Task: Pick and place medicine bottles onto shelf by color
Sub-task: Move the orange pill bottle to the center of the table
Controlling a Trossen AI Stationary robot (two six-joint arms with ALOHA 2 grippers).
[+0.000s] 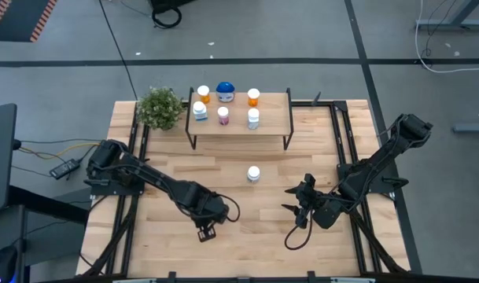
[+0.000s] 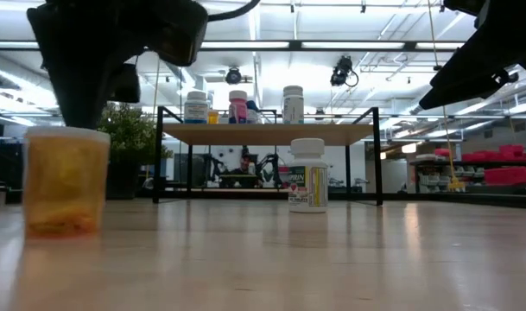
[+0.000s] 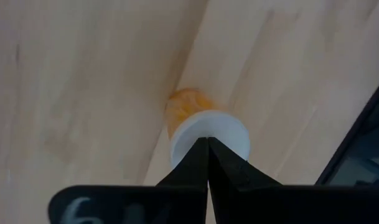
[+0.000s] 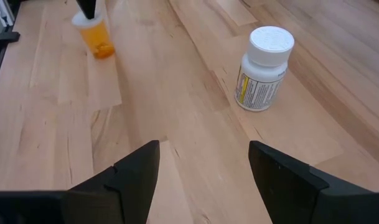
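Note:
An orange medicine bottle with a white cap stands upright on its base on the table near the front left. My left gripper is shut and points down right over its cap. In the high view the gripper hides this bottle. A white labelled bottle stands on the table in front of the shelf. Several bottles stand on the shelf. My right gripper hangs open at the front right, apart from the white bottle. My left gripper has its shut fingertips at the top of the orange bottle's white cap, coming from above and pointing down. I cannot tell whether they touch the cap or stand just above it. The bottle stands on the table.
A green potted plant sits at the shelf's left end. Black rails run along the table's left and right sides. Bare wood lies between the two arms and in front of the shelf.

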